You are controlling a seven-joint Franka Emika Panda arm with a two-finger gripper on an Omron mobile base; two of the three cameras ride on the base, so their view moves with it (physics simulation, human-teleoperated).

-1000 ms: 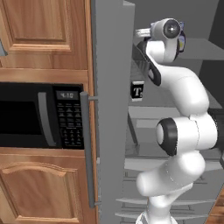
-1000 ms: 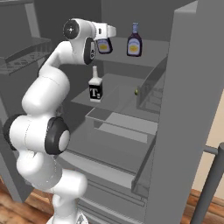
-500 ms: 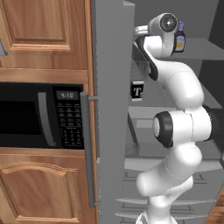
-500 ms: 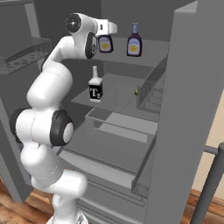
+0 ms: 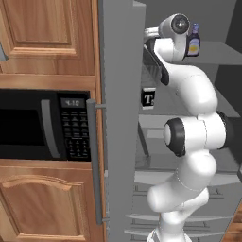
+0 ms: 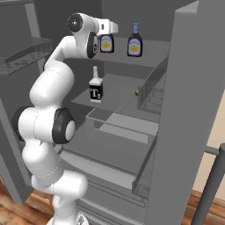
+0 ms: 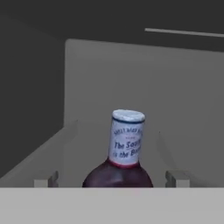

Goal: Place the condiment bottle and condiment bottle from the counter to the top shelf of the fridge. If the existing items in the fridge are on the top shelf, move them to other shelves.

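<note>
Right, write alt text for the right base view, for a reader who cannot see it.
Two dark condiment bottles stand upright on the top shelf of an open grey fridge, the left bottle at the open gripper of a white robot arm, the right bottle standing apart. On the shelf below stand a white bottle with a black label marked "T" and a small green fruit.

We see warm wooden cabinets (image 5: 45, 33) with raised panel doors filling the wall on the left, above and below a black built-in microwave (image 5: 42, 124) whose keypad and small clock display face us. In the right base view, a floor of reddish-brown wood planks (image 6: 200, 211) shows at the bottom, and a pale beige wall (image 6: 213, 127) stands at the far right.
</note>
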